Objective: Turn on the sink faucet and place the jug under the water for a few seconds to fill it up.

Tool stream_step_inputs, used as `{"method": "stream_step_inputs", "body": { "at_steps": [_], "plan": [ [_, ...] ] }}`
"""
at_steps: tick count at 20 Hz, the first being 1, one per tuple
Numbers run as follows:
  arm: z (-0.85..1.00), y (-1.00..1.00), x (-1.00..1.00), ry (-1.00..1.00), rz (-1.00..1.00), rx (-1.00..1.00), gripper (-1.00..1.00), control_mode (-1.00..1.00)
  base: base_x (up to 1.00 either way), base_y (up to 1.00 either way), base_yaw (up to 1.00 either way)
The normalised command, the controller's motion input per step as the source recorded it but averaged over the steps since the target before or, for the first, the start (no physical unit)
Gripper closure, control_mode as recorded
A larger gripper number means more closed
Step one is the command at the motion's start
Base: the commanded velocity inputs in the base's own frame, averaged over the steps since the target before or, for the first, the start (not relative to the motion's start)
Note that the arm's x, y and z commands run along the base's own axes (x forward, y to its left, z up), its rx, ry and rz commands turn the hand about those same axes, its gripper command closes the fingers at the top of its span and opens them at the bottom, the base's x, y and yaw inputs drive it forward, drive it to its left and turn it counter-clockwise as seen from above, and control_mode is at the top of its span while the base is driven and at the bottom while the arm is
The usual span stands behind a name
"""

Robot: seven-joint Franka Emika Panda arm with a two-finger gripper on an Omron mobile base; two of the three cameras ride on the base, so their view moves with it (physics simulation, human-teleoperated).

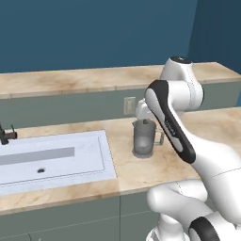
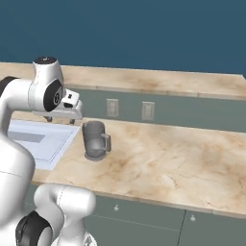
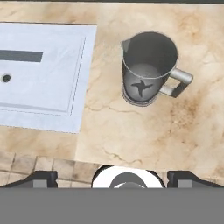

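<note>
Faucet (image 1: 5, 134) at 9 o'clock, far L edge of left base view, behind sink (image 1: 89, 155). Jug (image 1: 144, 137) upright on bench (image 1: 141, 169), just R of sink rim, handle toward 3 o'clock. End effector (image 3: 112, 177) hovers short of jug; fingers (image 3: 41, 178) wide apart, holding nothing.

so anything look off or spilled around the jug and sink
Nothing stands out. The jug stands upright and empty on the counter beside the sink, handle pointing away from it. No spill shows, and no water runs.
</note>
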Motion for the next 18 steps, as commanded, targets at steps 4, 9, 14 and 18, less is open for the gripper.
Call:
{"method": "stream_step_inputs", "body": {
  "at_steps": [4,9,14,18],
  "plan": [
    [0.0,0.0,0.0,0.0,0.0,0.0,-1.0,1.0,0.0,0.96,0.0],
    [0.0,0.0,0.0,0.0,0.0,0.0,-1.0,1.0,0.0,0.92,0.0],
    [0.0,0.0,0.0,0.0,0.0,0.0,-1.0,1.0,0.0,0.65,0.0],
    [0.0,0.0,0.0,0.0,0.0,0.0,-1.0,1.0,0.0,0.39,0.0]
  ]
}}
